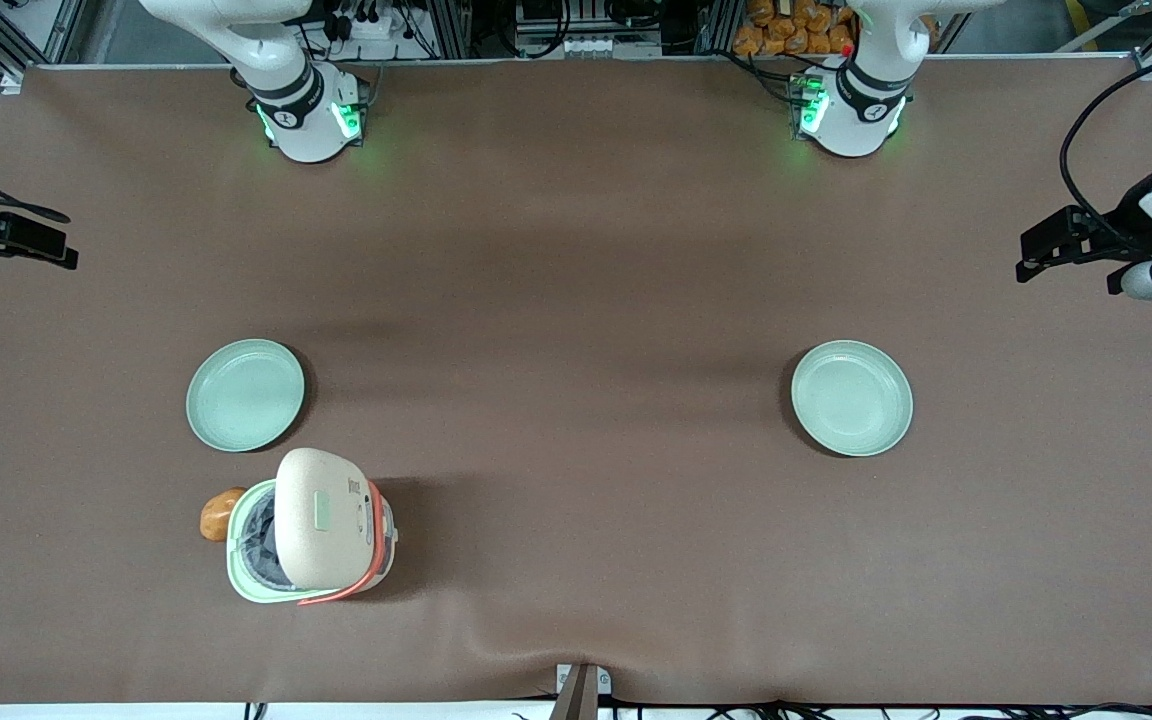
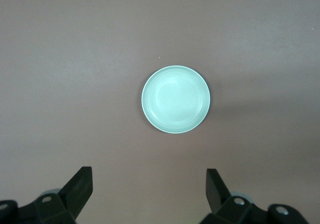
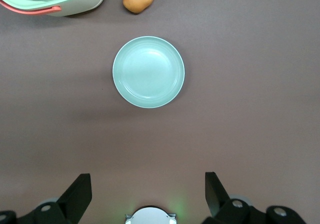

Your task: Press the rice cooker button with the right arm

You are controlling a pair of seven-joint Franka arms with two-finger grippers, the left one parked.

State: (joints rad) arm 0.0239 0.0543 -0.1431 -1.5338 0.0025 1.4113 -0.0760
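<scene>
Black two-finger gripper (image 3: 147, 196) hangs above your brown table with fingers spread wide (holding nothing), well apart from the lid-up cream-white rice cooker (image 1: 321, 530).

Rice cooker (image 1: 311, 530) with lid raised

We see its mint button (image 1: 323, 513) on the cream lid; our gripper (image 3: 147, 194) hangs spread, well apart.

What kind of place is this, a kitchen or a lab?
Likely a robotics lab: rice cooker and green plates sit on a brown-covered table with arm bases bolted on. The gripper hangs open above one plate.
</scene>
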